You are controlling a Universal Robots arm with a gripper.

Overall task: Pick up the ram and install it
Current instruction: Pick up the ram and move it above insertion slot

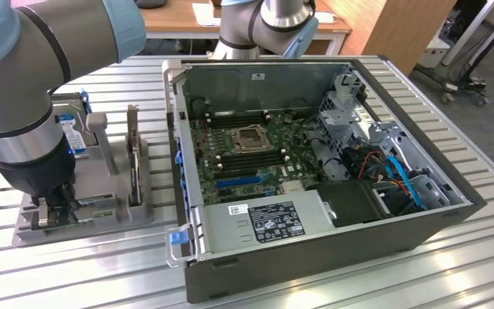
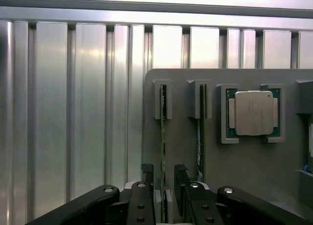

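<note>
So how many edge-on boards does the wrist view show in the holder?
2: the ram between the gripper's fingers; another board beside it, nearer the processor. More may be hidden.

Nothing readable here: the label [image 1: 266,222] on the power supply [image 1: 314,209] carried print too fine to make out.

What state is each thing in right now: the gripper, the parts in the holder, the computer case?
ram: on edge in its holder slot, not lifted
gripper: open, jaws either side of the ram
second board: on edge in the next slot
processor: flat in its holder recess
computer case: side open, motherboard exposed
processor socket: empty
</note>
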